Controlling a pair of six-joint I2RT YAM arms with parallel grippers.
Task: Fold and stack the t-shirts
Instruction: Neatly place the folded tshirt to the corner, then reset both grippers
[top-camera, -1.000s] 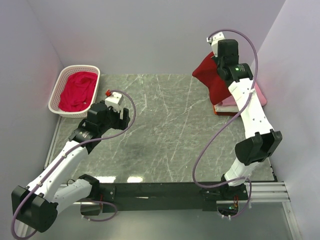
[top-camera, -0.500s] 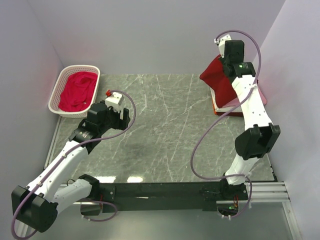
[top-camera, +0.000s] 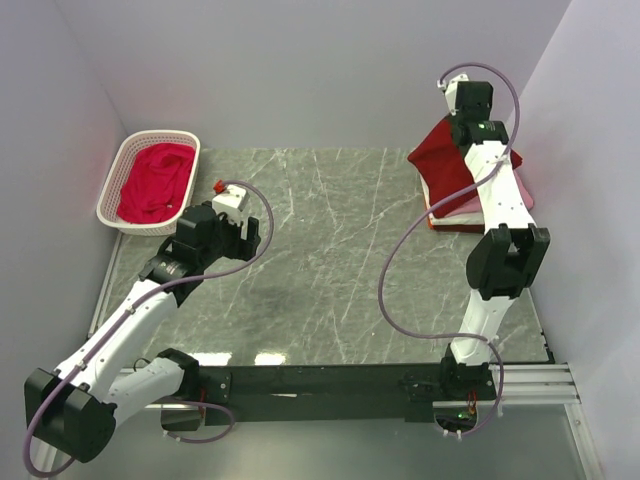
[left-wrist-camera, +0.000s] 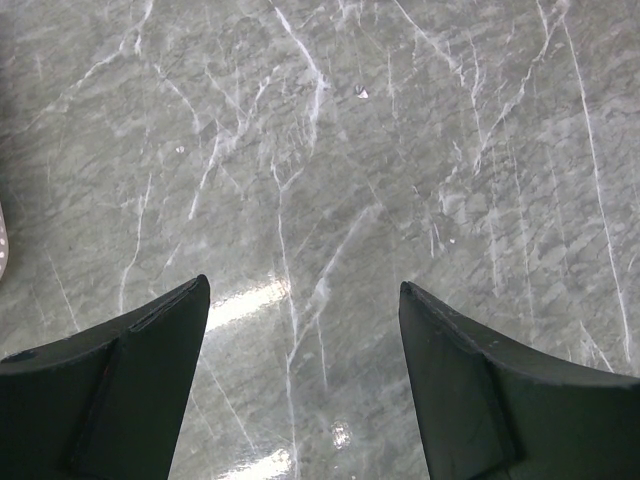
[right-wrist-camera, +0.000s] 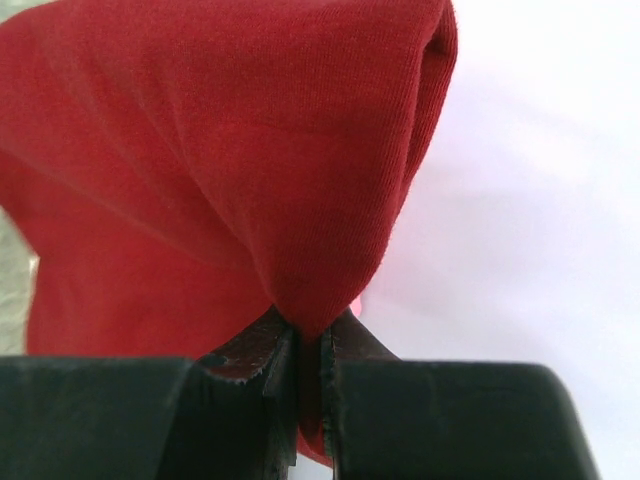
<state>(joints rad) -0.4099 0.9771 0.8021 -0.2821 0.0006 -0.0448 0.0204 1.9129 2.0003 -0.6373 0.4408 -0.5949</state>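
Observation:
My right gripper (top-camera: 467, 128) is shut on a fold of the dark red t-shirt (top-camera: 443, 165) and holds it up at the far right, over the folded pink t-shirt (top-camera: 520, 190). In the right wrist view the red cloth (right-wrist-camera: 230, 170) is pinched between the jaws of the gripper (right-wrist-camera: 309, 345). A crimson t-shirt (top-camera: 155, 180) lies crumpled in the white basket (top-camera: 113, 180) at the far left. My left gripper (top-camera: 250, 232) is open and empty over bare marble; its fingers (left-wrist-camera: 120, 380) stand wide apart.
The grey marble table (top-camera: 330, 260) lies between the arms. The white walls stand close behind and to the right of the right gripper. The basket sits by the left wall.
My right gripper has moved right and down with the dark red t-shirt, carrying it over the stack. The left arm has not moved.

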